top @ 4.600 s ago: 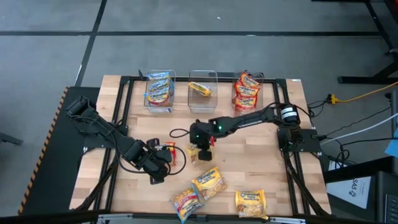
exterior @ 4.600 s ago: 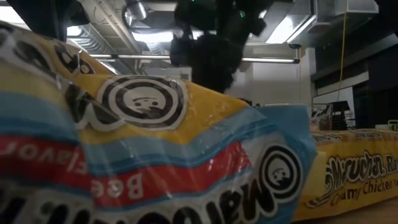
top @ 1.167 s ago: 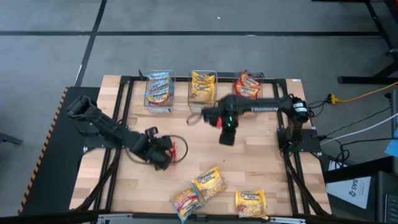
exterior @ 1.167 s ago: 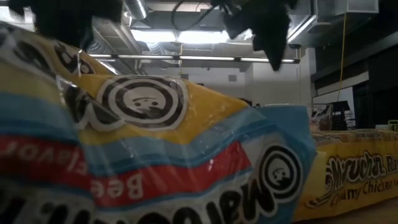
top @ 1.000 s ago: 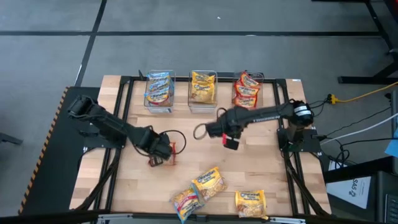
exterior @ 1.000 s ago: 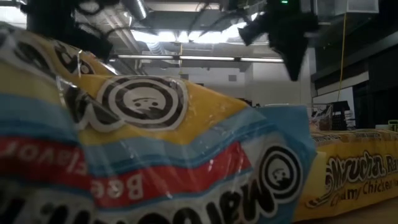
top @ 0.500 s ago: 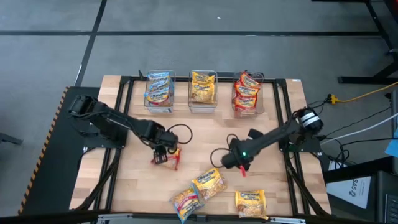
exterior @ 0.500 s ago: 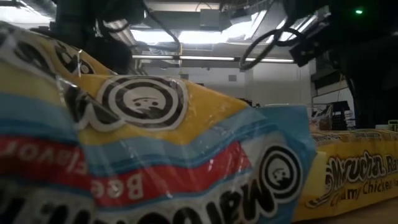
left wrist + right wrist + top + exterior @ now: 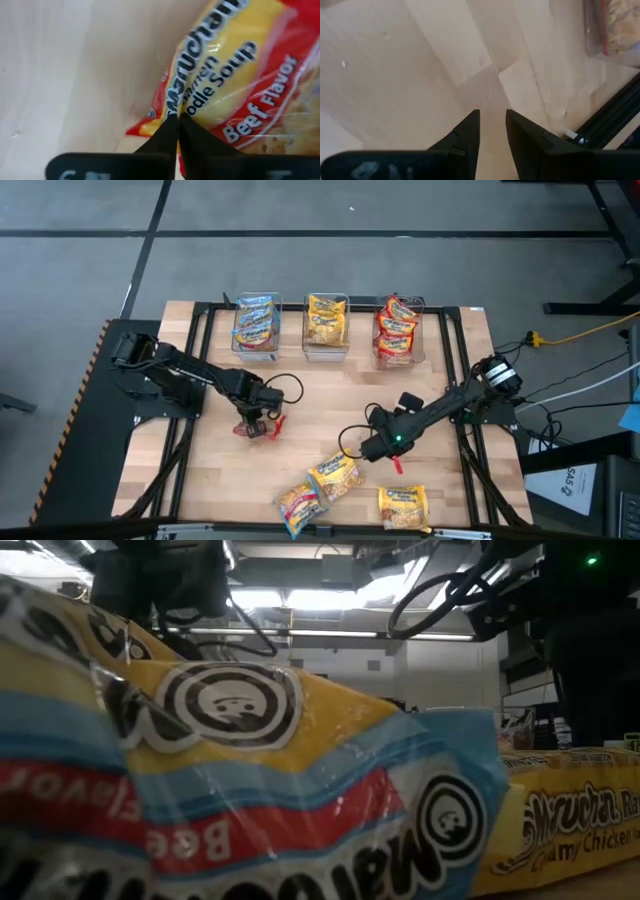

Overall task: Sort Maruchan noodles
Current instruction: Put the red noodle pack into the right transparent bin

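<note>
Overhead, the left hand (image 9: 252, 426) pinches a red-trimmed beef packet (image 9: 268, 426) at mid-surface (image 9: 320, 395), while the right hand (image 9: 368, 448) hovers just beside the loose packets (image 9: 334, 476) near the front edge. Through the left wrist, shut fingers (image 9: 167, 135) clamp the wrapper's (image 9: 235, 85) edge; the right wrist shows parted fingers (image 9: 467, 131) over bare wood.

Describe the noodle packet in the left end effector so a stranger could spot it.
Start at the wooden table and follow the left arm to its left end effector. Pinched there is a red-trimmed plastic Beef Flavor ramen packet, lying alone, apart from the three loose packets near the front edge.
</note>
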